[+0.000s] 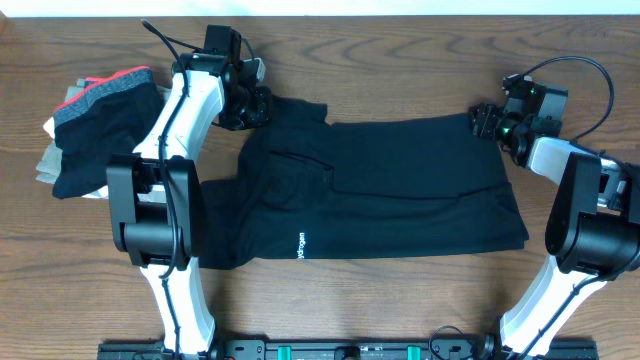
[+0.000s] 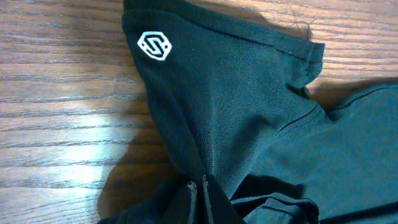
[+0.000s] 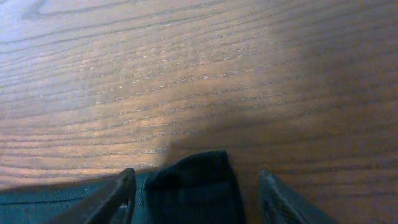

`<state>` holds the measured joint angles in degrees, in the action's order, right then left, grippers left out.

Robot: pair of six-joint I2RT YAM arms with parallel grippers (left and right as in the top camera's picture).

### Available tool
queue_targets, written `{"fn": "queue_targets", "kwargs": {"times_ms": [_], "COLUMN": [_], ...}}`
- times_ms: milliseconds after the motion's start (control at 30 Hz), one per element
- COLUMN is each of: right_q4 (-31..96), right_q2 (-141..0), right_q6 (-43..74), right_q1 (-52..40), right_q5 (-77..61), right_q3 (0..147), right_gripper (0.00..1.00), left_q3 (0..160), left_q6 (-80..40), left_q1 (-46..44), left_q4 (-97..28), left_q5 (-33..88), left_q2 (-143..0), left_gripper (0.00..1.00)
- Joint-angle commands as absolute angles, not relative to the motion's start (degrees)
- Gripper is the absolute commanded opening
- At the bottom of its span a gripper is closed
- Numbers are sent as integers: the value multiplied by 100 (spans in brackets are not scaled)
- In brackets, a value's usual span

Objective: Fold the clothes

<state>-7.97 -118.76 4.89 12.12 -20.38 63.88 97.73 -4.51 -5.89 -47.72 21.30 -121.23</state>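
Observation:
The clothes [image 1: 380, 185], a long plain black garment with tiny white lettering, lie spread across the middle of the table. My left gripper [image 1: 245, 105] is at the garment's far left corner and is shut on a pinch of its fabric [image 2: 198, 186]. The white hexagon logo [image 2: 153, 45] shows in the left wrist view. My right gripper [image 1: 492, 125] is at the far right corner. In the right wrist view its fingers [image 3: 196, 186] are open, with the garment's black corner [image 3: 196, 180] lying between them.
A pile of other clothes [image 1: 100, 125] sits at the far left: a black garment with a grey band and red-orange trim on top of beige pieces. Bare wooden table [image 1: 400, 300] lies in front of the garment.

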Motion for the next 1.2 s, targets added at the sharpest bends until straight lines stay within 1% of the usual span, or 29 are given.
{"fn": "queue_targets", "kwargs": {"times_ms": [0,67,100,167,300,400,433,467,500,800,1167], "right_q4": [-613,-578,-563,-548,-493,-493,-495,-497,-497,-276,1028], "right_q2": [-12110,-12130,-12151,-12197,-12267,-12283,-12283,-12283,-12283,-12073,-10359], "right_q6": [521,504,504,506,506,504,506,506,506,528,613], "right_q1": [1153,1140,1129,1109,1094,1092,1090,1090,1090,1127,1424], "right_q5": [-1970,-1944,-1929,-1900,-1820,-1817,-1817,-1817,-1817,-1817,-1293], "right_q3": [6370,6370,6370,6370,6370,6370,6370,6370,6370,6377,6377], "right_gripper": [55,51,45,38,28,14,8,3,1,1,1], "left_q3": [9743,9743,9743,9743,9743,9743,9743,9743,9743,9743,9743], "left_q6": [-499,-499,-499,-499,-499,-499,-499,-499,-499,-499,-497], "left_q1": [-598,-598,-598,-598,-598,-598,-598,-598,-598,-598,-580], "left_q4": [-4794,-4794,-4794,-4794,-4794,-4794,-4794,-4794,-4794,-4849,-5334], "left_q5": [2202,2202,2202,2200,2200,2200,2200,2202,2202,2202,2202], "left_q2": [-12140,-12140,-12140,-12140,-12140,-12140,-12140,-12140,-12140,-12110,-11474], "left_gripper": [6,6,6,6,6,6,6,6,6,6,6]}}
